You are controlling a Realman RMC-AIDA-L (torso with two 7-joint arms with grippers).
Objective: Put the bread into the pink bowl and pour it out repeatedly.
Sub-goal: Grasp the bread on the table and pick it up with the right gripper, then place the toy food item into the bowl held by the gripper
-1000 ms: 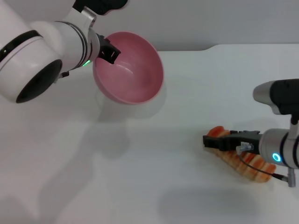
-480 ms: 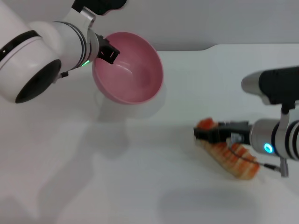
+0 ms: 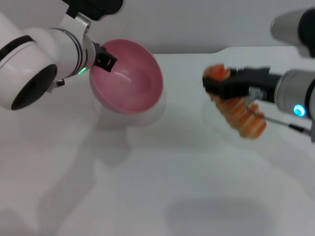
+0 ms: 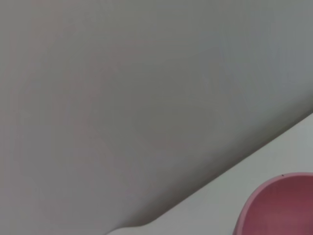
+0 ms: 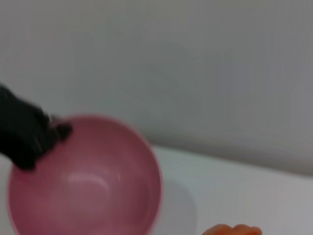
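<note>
Bread (image 3: pixel 239 110): in the air, off the table (image 3: pixel 162 187), hanging well to the right of the pink bowl (image 3: pixel 129 78); orange ridges facing the head camera, one end up near the fingers, the other drooping down and away from the bowl.
Right gripper (image 3: pixel 216 87): clamped on the bread near its upper end, black fingers pointing toward the bowl; grip near one end probably so the loaf can slide off nose-first once over the rim.
Pink bowl: raised and tilted, mouth open toward the bread side, nothing inside; tipped that way, by the look of it, to offer a wide target.
Left gripper (image 3: pixel 104 61): pinching the bowl's rim on the side away from the bread, one finger inside the wall; a rim hold leaves the mouth free and suits a later tip-out.
Right wrist view: bowl (image 5: pixel 85 178) filling the lower part, dark fingers of the left gripper (image 5: pixel 29 139) on its rim, a sliver of bread (image 5: pixel 230 229) at the edge.
Left wrist view: only a slice of pink rim (image 4: pixel 279 208) and table edge.
Step in hand: carry toward the bowl, judged roughly midway; drop not yet made.
Risk: a long loaf may bridge the tilted rim and slip out.
</note>
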